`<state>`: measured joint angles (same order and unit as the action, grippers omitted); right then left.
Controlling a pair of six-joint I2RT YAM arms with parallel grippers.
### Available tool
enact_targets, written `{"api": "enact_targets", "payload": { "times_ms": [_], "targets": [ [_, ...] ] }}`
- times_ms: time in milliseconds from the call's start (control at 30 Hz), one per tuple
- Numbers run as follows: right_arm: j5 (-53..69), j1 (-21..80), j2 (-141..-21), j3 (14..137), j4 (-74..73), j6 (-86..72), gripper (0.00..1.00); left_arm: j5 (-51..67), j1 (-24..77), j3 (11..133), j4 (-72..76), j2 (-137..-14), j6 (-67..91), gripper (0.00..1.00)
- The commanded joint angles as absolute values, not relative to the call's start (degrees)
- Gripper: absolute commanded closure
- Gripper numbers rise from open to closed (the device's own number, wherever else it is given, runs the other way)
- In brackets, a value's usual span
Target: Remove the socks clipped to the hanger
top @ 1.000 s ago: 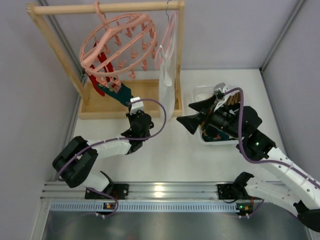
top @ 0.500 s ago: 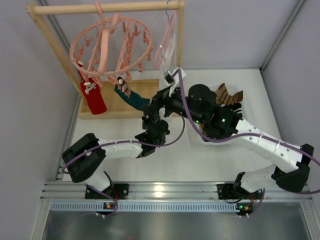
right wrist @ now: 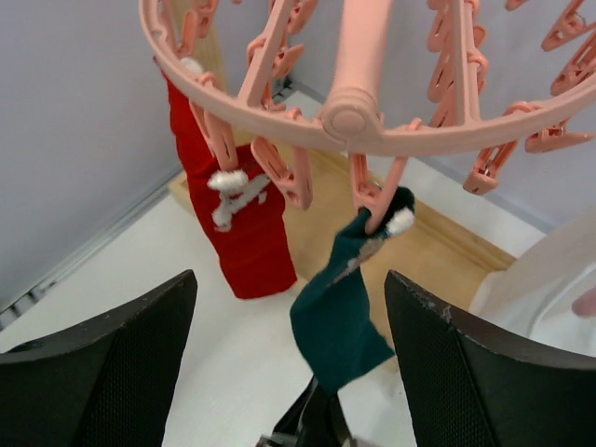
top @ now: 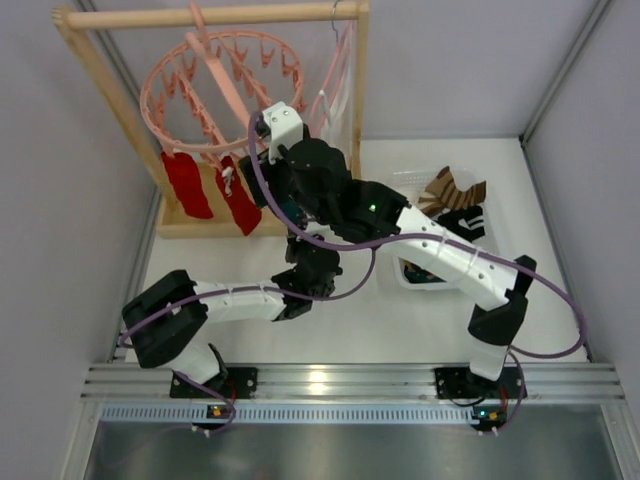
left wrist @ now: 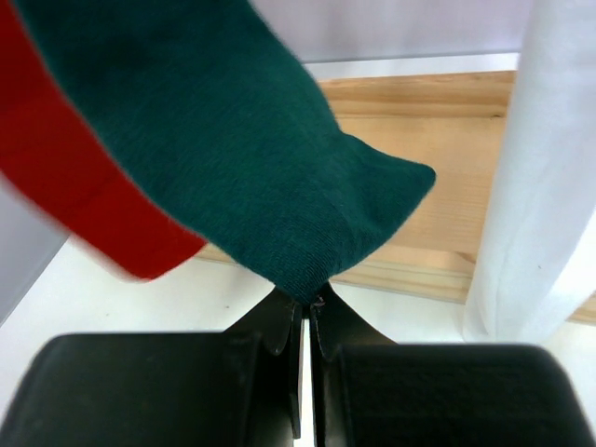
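The round pink hanger (top: 225,85) hangs from the wooden rail, and its ring (right wrist: 354,112) fills the top of the right wrist view. Two red socks (top: 183,185) hang clipped at its left. A dark teal sock (right wrist: 340,317) hangs from one peg (right wrist: 377,200). My left gripper (left wrist: 307,303) is shut on the teal sock's (left wrist: 242,149) lower tip. My right gripper (right wrist: 293,358) is open and empty, just below the ring, with the teal sock between its fingers' lines. In the top view my right arm (top: 320,185) hides the teal sock and both grippers' fingertips.
The wooden frame (top: 110,100) and its base board (left wrist: 438,102) stand behind the socks. A white cloth (left wrist: 549,186) hangs on a slim hanger to the right. A white bin (top: 410,182) holding brown and black socks (top: 450,192) sits at the right. Grey walls close both sides.
My right arm swung left from the bin to under the hanger, gripper open. The hanger turned, so the red socks hang at its left. My left gripper kept hold of the teal sock.
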<state>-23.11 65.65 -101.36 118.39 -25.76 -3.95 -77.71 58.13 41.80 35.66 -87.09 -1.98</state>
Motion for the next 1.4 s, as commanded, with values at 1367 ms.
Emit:
{"api": "enact_targets", "payload": {
  "times_ms": [1367],
  "targets": [
    [-43.68, 60.91, -122.08, 139.31, -15.83, 18.46, 0.40, -80.95, 67.59, 47.37, 38.23, -92.72, -2.64, 1.00]
  ]
}}
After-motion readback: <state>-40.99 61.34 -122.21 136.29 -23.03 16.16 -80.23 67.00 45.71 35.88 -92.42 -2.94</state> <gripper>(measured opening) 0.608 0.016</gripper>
